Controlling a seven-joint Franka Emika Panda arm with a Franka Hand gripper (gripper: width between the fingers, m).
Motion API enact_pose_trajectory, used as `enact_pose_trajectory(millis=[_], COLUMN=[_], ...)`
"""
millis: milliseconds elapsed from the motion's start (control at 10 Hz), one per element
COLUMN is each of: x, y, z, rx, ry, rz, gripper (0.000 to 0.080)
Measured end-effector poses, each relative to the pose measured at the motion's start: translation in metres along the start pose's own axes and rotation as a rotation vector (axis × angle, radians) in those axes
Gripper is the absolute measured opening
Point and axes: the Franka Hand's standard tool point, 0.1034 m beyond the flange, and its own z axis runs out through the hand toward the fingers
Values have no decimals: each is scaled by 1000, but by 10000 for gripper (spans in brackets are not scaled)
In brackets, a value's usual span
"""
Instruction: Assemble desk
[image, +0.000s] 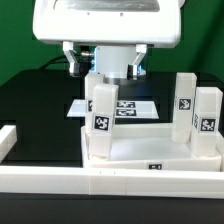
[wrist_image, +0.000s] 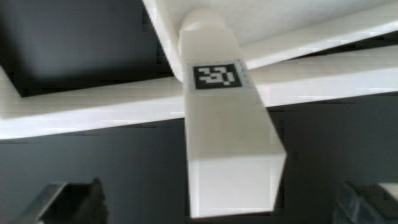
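Note:
The white tabletop lies upside down at the front with its raised rim up. A white leg with a square tag stands upright at its left corner in the exterior view. Two more tagged legs stand at the right side. My gripper hangs above and behind the left leg. In the wrist view that leg rises from the tabletop's rim toward the camera. My gripper is open, with a dark finger on each side of the leg's end and a gap to both.
The marker board lies flat on the black table behind the tabletop. A long white border rail runs along the front, with another section at the exterior view's left. The arm's white body fills the top.

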Motion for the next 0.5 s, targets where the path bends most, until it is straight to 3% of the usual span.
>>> enact_pose_trajectory(millis=[100, 500], x=[-6, -9], y=[6, 5], z=[8, 12], rx=[-8, 29], ry=[-27, -344], rz=[4, 25], gripper=[649, 649])
